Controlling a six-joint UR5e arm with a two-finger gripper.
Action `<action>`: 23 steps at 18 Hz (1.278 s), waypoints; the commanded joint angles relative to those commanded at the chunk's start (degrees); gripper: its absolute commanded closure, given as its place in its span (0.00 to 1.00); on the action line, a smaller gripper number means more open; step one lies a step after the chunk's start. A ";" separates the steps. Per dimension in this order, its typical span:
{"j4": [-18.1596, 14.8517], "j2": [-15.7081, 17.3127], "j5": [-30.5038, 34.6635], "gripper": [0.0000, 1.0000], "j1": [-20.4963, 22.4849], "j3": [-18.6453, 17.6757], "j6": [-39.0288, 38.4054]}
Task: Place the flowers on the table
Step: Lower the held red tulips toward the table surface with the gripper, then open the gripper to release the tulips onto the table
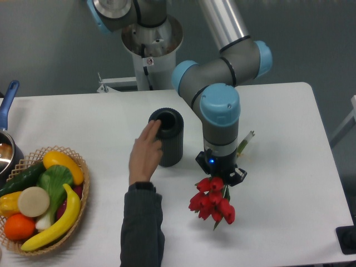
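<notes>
The flowers are seen right of the vase, with the red buds bunched towards the near edge of the table and the stems running up and away to the far right, so the long axis is laid diagonally and passes under the gripper. The gripper is set over the stems just behind the buds; the fingers appear to be closed on the bunch, though the contact itself is hidden by the wrist. Whether the buds are resting on the top or held just above it cannot be told. A person's hand is laid against the vase, beside the arm.
</notes>
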 joint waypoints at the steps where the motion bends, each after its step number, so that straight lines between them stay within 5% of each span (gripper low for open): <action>1: -0.09 -0.53 0.00 0.76 -0.27 0.53 0.00; 5: -0.44 -1.76 -0.61 0.69 -0.97 1.15 -0.26; 12: -0.44 -3.17 -2.02 0.41 -1.50 0.62 -0.35; 15: -0.35 -3.17 -2.02 0.23 -1.50 0.45 -0.35; 17: -0.18 -3.17 -1.76 0.01 -1.59 0.36 -0.35; 23: -0.18 -2.20 -1.32 0.00 -1.67 -0.26 -0.35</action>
